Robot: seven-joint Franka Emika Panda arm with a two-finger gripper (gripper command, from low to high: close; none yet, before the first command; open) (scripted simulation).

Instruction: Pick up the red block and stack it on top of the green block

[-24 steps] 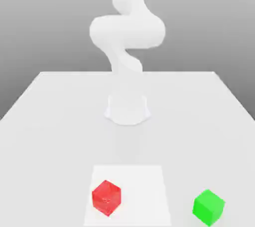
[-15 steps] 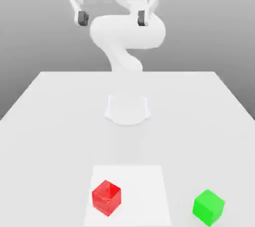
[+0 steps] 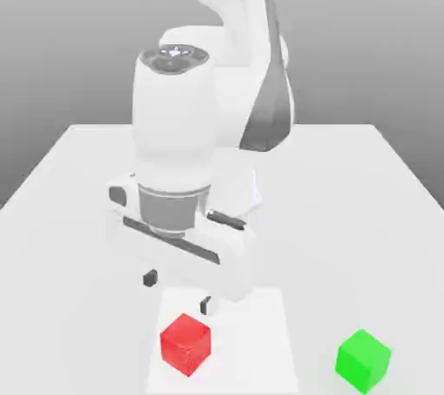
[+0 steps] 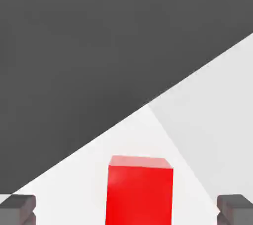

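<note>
In the exterior view, going from its left to its right, the pincer comes first, hanging above the desk with its two fingers spread wide and nothing pinched between them. The arm rises over the pincer, and behind it stands the base. The red block sits below the pincer, apart from it, on the white patch of the desk, toward that patch's left side in the exterior view. In the hand view, the block lies in the span between the two spread fingertips, touching neither, and nothing stands between it and the pincer. The bare part of the white patch comes next, then a strip of plain desk, and last the green block, off to the pincer's side toward the exterior view's right, well apart from it, its top uncovered.
</note>
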